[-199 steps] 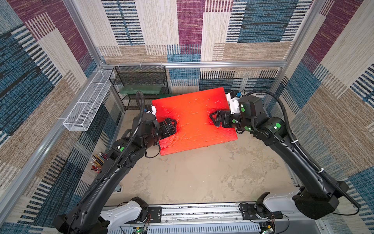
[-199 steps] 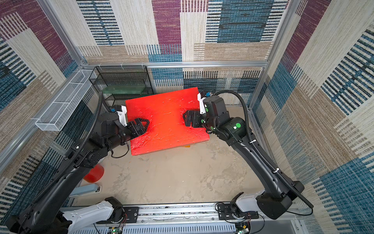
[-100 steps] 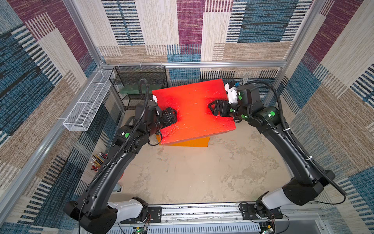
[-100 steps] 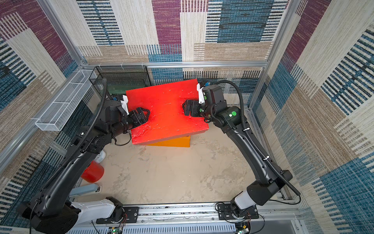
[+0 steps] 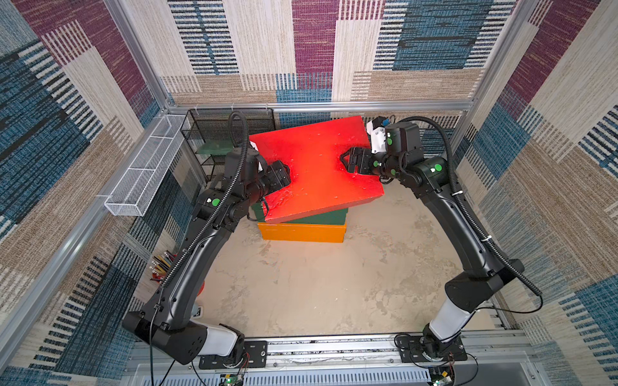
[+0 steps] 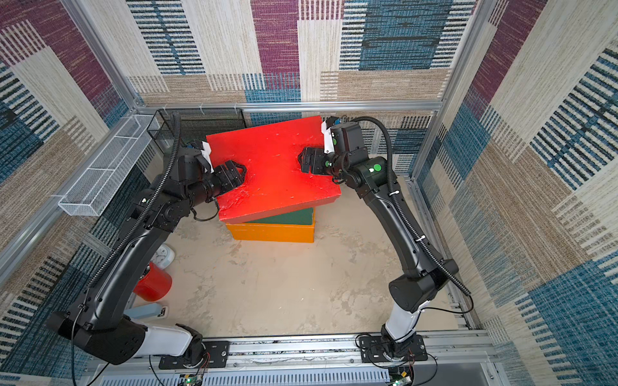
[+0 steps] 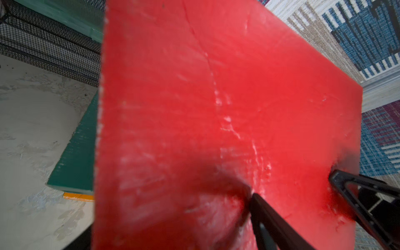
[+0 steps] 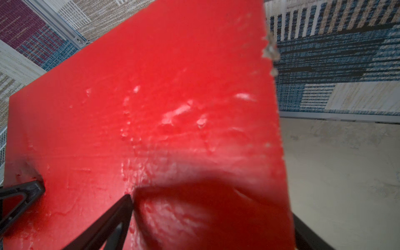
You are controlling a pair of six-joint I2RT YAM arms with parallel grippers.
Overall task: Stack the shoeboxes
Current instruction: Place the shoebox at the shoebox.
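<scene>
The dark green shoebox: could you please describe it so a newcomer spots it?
Look at the back of the sandy table. The dark green shoebox is the middle of three boxes, on the orange shoebox, beneath the skewed red shoebox.

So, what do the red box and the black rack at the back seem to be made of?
The red shoebox looks like cardboard under thick, glossy, uneven red paint: the wrist views show ridges, white scuffs, and a pale fibrous chip at one edge. The black rack seems to be fine metal mesh on a wire frame, matte black; one sees through it.
</scene>
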